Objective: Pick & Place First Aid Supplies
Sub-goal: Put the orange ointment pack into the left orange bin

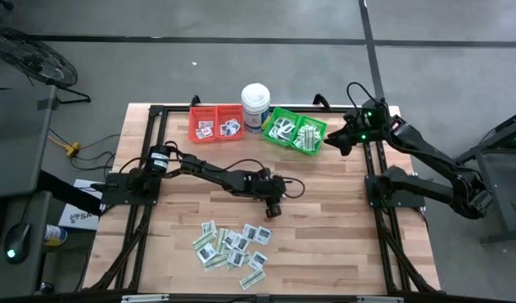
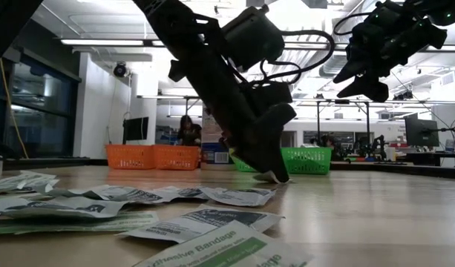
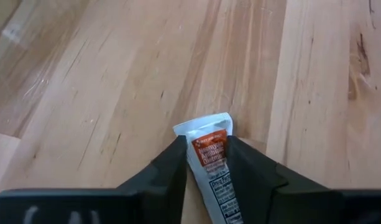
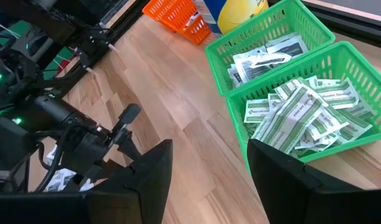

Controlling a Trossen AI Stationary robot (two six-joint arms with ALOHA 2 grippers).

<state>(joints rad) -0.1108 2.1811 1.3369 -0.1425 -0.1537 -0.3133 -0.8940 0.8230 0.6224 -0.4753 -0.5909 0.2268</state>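
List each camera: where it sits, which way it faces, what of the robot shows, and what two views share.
High view: overhead, looking straight down; both arms, table, packet pile, red bins, green bins.
Low view: table-top level, facing the room; left gripper and right gripper enter from above.
Left wrist view: looks down at bare wood; its fingers are closing on a white-and-orange packet.
Right wrist view: above the green bins; its open fingers show.
Shared: the high and right wrist views both show the green bins.
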